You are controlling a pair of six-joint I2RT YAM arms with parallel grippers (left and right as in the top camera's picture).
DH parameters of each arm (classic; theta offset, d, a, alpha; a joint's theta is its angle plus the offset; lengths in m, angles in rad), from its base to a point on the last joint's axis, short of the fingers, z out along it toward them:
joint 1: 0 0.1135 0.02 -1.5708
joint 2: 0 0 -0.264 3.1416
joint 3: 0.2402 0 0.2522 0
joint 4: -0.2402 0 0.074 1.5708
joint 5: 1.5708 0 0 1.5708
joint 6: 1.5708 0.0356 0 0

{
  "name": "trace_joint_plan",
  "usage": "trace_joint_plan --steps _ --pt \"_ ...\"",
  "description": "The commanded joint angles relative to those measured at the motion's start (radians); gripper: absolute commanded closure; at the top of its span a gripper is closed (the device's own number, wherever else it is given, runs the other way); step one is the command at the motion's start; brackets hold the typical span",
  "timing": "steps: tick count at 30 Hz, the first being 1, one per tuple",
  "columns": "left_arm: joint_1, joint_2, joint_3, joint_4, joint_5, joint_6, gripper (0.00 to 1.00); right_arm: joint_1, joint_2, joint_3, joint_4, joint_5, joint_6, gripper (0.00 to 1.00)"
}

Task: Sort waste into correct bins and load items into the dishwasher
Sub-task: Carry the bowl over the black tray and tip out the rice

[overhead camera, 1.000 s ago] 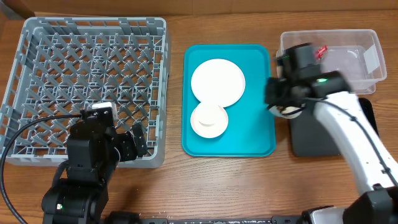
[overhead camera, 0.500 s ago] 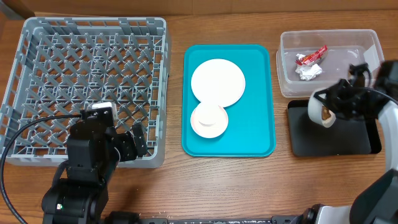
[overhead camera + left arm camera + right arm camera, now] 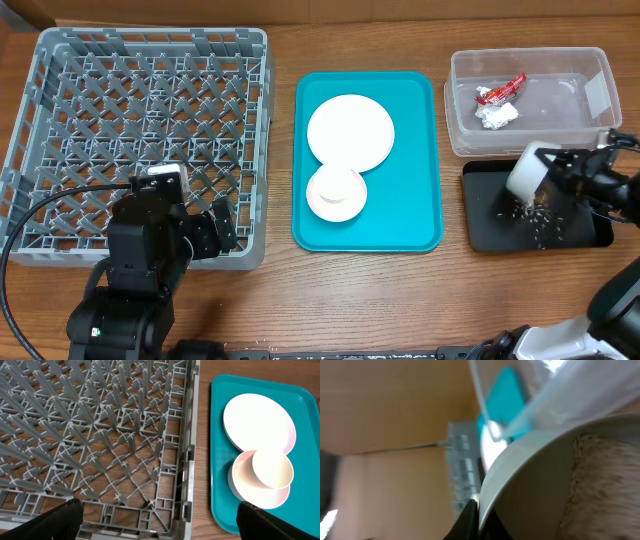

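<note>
My right gripper (image 3: 548, 172) is shut on the rim of a small whitish bowl (image 3: 524, 171) and holds it tipped on its side over the black tray (image 3: 480, 235). Loose grains (image 3: 532, 213) lie scattered on that tray below it. In the right wrist view the bowl (image 3: 535, 485) fills the lower right of the frame, a thick mass of brown grains (image 3: 605, 485) inside, my gripper (image 3: 477, 510) on its rim. The clear tub (image 3: 590, 132) holds the red wrapper (image 3: 501, 91) and the white paper wad (image 3: 497, 115). The white plate (image 3: 350, 130) and the pinkish bowl (image 3: 336, 193) sit on the teal tray (image 3: 410, 215). My left gripper (image 3: 160, 527) is open and empty over the grey dish rack (image 3: 140, 140).
The rack's front right corner (image 3: 185, 510) lies under my left gripper. In the left wrist view a smaller whitish dish (image 3: 272, 467) rests in the pinkish bowl (image 3: 245, 490), next to the plate (image 3: 259, 422). Bare wood shows between the rack and the teal tray.
My right arm swung right from the teal tray's edge to above the black tray and tipped the bowl. Grains now lie on the tray. The left arm has not moved.
</note>
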Motion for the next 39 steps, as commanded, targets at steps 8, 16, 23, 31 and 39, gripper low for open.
trace_joint_plan --steps 8,16,23,31,39 --pt "-0.005 -0.003 0.022 0.002 0.009 -0.014 0.0 -0.061 0.075 0.0 0.009 -0.28 0.046 0.96" --pt "-0.005 -0.003 0.022 0.002 0.009 -0.014 0.0 -0.149 0.075 0.0 -0.003 -0.28 0.201 0.96" --pt "-0.005 -0.003 0.022 0.002 0.009 -0.014 0.0 -0.171 0.075 0.0 -0.003 -0.28 0.229 0.96" --pt "-0.005 -0.003 0.022 0.002 0.009 -0.014 0.0 -0.166 0.075 0.0 -0.004 -0.21 0.217 0.96" --pt "-0.005 -0.003 0.022 0.002 0.009 -0.014 0.0 -0.086 0.075 0.015 -0.138 -0.031 -0.004 0.96"
